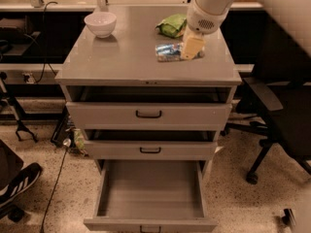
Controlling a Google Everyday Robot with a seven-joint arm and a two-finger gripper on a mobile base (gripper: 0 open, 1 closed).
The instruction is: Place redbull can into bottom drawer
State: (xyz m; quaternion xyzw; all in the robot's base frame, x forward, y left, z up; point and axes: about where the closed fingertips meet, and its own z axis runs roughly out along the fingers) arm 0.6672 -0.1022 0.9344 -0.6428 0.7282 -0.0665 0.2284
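The redbull can (167, 52) is held on its side above the grey cabinet top (126, 57), right of the middle. My gripper (191, 49) reaches down from the upper right and sits at the can's right end, its yellowish fingers (192, 45) against or around that end. The bottom drawer (150, 191) is pulled far out, and its plain grey inside holds nothing that I can see.
A white bowl (100, 24) stands at the top's back left. A green snack bag (172, 25) lies just behind the can. The two upper drawers (148, 114) are slightly ajar. A black office chair (277, 125) stands to the right, and cables hang at left.
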